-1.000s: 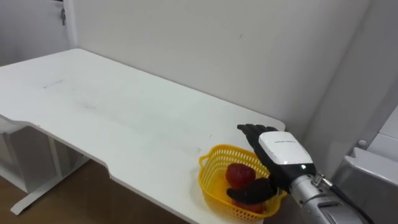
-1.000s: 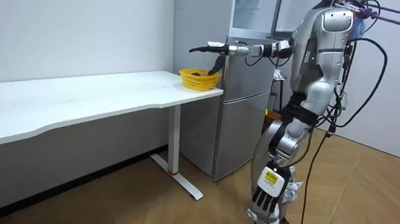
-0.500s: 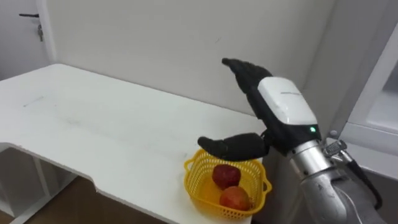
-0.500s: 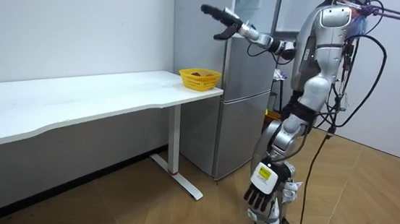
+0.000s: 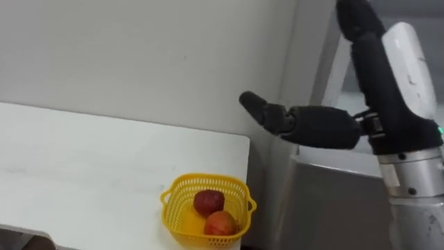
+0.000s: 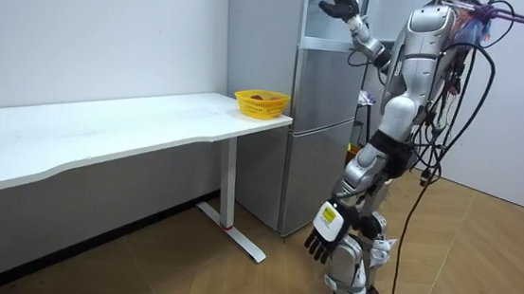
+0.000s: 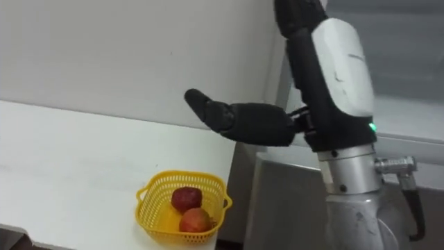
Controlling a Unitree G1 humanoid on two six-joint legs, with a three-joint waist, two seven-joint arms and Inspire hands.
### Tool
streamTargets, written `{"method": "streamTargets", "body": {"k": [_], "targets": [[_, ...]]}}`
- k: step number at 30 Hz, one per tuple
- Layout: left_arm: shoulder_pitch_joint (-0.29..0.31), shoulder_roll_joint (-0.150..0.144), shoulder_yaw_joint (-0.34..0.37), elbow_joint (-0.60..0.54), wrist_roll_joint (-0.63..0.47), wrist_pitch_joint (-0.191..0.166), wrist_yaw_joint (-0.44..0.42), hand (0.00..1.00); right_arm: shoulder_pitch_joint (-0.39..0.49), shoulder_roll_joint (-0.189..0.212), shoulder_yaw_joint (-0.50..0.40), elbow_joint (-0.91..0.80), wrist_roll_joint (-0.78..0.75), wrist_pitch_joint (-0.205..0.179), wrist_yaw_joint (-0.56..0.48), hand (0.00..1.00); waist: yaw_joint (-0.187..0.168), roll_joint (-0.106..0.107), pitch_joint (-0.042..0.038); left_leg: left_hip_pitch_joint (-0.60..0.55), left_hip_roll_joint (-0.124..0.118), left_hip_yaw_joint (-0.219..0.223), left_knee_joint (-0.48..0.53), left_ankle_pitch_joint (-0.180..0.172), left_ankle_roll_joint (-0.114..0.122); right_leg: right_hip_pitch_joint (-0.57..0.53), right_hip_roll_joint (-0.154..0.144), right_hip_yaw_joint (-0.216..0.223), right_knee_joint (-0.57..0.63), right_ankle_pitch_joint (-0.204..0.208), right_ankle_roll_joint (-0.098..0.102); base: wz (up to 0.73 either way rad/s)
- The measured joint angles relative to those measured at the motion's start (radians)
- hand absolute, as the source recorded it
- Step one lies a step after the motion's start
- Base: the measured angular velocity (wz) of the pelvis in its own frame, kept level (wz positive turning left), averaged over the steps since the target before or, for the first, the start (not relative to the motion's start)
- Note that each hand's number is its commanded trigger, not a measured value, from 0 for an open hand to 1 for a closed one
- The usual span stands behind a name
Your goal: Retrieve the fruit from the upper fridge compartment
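While the robot stands upright in front of the grey fridge (image 6: 321, 124), its left hand (image 6: 322, 245) hangs low beside its leg in the room view, with the fingers relaxed and nothing in them. Its right hand (image 5: 380, 87) is held high in front of the head camera, at the height of the fridge's upper part; the fingers (image 5: 355, 17) are straight and point upward, the thumb (image 5: 305, 125) sticks out sideways toward the robot's left, and the hand holds nothing and touches nothing.

Below the thumb and further away, a yellow basket (image 5: 172, 217) stands on the corner of the white table (image 5: 83, 167), close to the edge that is just beside the fridge; in the basket lie two fruits touching each other, a dark red one (image 5: 208, 202) behind and an orange-red one (image 5: 220, 223) in front. So the fruits are on the table in the basket, well apart from both hands.

Behind the right hand the upper compartment seems to stand open in the room view; what is inside it I cannot tell. Behind the table is a plain pale wall (image 5: 139, 55).
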State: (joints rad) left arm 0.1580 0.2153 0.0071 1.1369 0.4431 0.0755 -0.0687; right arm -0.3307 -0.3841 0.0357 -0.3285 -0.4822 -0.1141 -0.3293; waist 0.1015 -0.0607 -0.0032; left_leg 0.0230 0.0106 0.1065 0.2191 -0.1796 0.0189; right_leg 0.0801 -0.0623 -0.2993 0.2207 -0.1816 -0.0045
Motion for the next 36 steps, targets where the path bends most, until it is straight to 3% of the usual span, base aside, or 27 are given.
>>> {"method": "streamTargets", "body": {"k": [8,9,13,23,31,36], "targets": [[0.013,-0.004,0.025,-0.004,-0.001,-0.015,0.022,0.00,0.139,0.000,-0.134,-0.102,0.149,-0.012,-0.078,0.00,-0.070,0.003,-0.0040,0.004,-0.003,0.004,-0.006,-0.001,-0.002,0.006,0.013,0.021,-0.036,0.001,0.000,-0.04],[0.013,-0.004,0.026,0.001,-0.002,-0.019,0.023,0.00,0.166,0.000,-0.151,-0.112,0.167,-0.019,-0.090,0.00,-0.075,0.001,-0.0074,0.006,-0.003,0.009,-0.010,-0.001,-0.002,0.006,0.014,0.023,-0.036,0.002,0.001,-0.04],[0.012,-0.004,0.026,0.023,-0.003,-0.027,0.023,0.00,0.235,0.000,-0.167,-0.121,0.204,-0.027,-0.097,0.00,-0.098,0.002,-0.0110,0.022,0.005,0.029,-0.031,0.000,-0.002,0.005,0.014,0.035,-0.036,0.002,0.001,-0.11],[0.007,-0.013,0.026,0.022,-0.002,-0.029,0.058,0.00,0.376,0.002,-0.188,-0.113,0.242,-0.028,-0.117,0.00,-0.109,0.016,-0.0028,0.040,0.011,0.065,-0.049,-0.002,-0.004,0.000,0.020,0.071,-0.037,0.002,0.001,-0.11],[0.014,-0.013,0.019,0.001,-0.002,-0.031,0.057,0.00,0.539,0.040,-0.190,-0.111,0.237,-0.028,-0.116,0.00,-0.132,0.023,-0.0007,0.041,0.013,0.098,-0.051,-0.011,-0.010,-0.019,0.031,0.110,-0.036,0.002,0.000,-0.14],[0.030,-0.013,0.019,-0.005,-0.002,-0.032,0.062,0.00,0.554,0.046,-0.199,-0.110,0.229,-0.028,-0.119,0.00,-0.151,0.030,-0.0032,0.039,0.014,0.109,-0.057,-0.012,-0.011,-0.028,0.033,0.122,-0.036,0.002,-0.001,-0.07]]}}
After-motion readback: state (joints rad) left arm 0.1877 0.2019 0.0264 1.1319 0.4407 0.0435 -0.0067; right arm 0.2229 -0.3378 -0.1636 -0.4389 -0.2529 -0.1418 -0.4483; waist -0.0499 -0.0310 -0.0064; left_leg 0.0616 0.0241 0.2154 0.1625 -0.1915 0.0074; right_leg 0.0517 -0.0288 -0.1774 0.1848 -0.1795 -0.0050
